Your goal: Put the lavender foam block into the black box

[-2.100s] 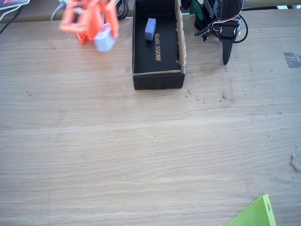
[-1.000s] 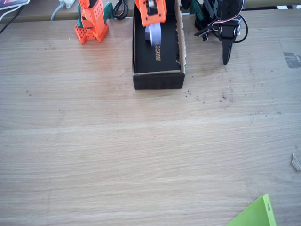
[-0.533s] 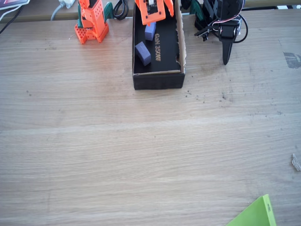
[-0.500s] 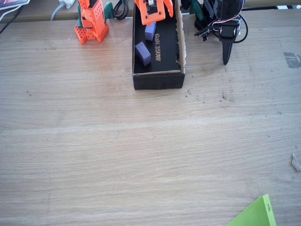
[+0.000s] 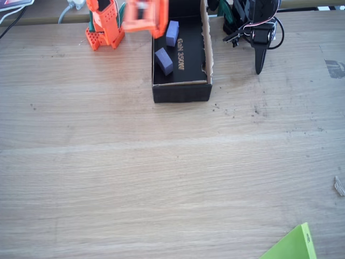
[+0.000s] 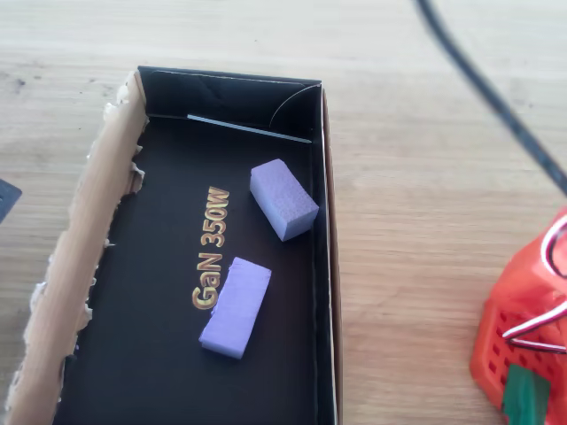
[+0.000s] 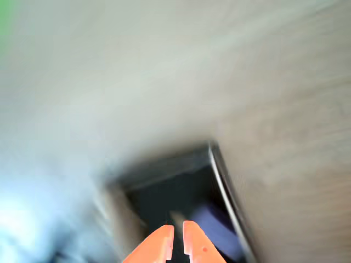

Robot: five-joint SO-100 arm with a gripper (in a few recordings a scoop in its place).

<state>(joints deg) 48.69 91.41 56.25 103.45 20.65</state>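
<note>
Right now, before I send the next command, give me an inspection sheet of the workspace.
Surface: wooden table, a few dark specks near the box.
Job's things: black box open; lavender foam block lies inside, near the wall opposite the torn edge.
Clutter: second lavender block also in the box beside the gold lettering; green sheet corner at the table's near edge.
Gripper: orange gripper blurred by motion, jaws close together with a thin gap, nothing between them.
Cables: dark cables at the table's far edge.
Surroundings: orange arm base; black arm at the far edge.
</note>
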